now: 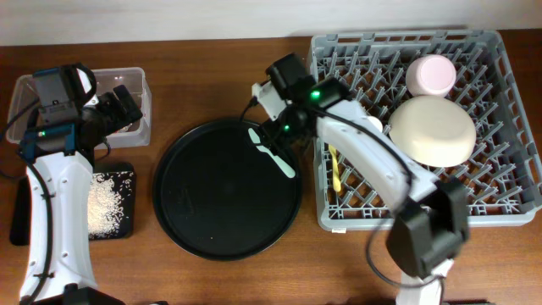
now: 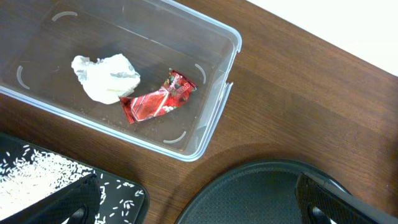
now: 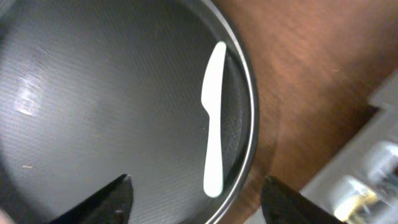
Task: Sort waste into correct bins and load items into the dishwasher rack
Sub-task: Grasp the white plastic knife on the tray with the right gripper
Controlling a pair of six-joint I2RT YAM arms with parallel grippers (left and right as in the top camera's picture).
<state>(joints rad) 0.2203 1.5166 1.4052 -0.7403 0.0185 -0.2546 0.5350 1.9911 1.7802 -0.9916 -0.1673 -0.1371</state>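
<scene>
The clear box (image 2: pixel 214 93) holds the crumpled white tissue (image 2: pixel 106 76) and the red wrapper (image 2: pixel 158 99). My left gripper (image 2: pixel 199 205) is open and empty, hovering between the box, the shallow black tray (image 2: pixel 124 193) and the round tray; it shows overhead (image 1: pixel 123 106) at the box's right end. Rice (image 1: pixel 106 203) lies in the shallow black tray (image 1: pixel 125 222). My right gripper (image 3: pixel 196 199) is open just above a white plastic knife (image 3: pixel 214 118) lying at the round tray's right rim (image 1: pixel 273 152). The grey rack (image 1: pixel 398 39) holds the cream bowl (image 1: pixel 432 129), pink bowl (image 1: pixel 430 74) and yellow utensil (image 1: pixel 336 169).
The large round black tray (image 1: pixel 212 203) sits between the bins and the rack; its rim runs close to the rack's left wall (image 3: pixel 373 155). A small white object (image 1: pixel 373 124) sits in the rack, partly hidden by my right arm. No light blue cup shows.
</scene>
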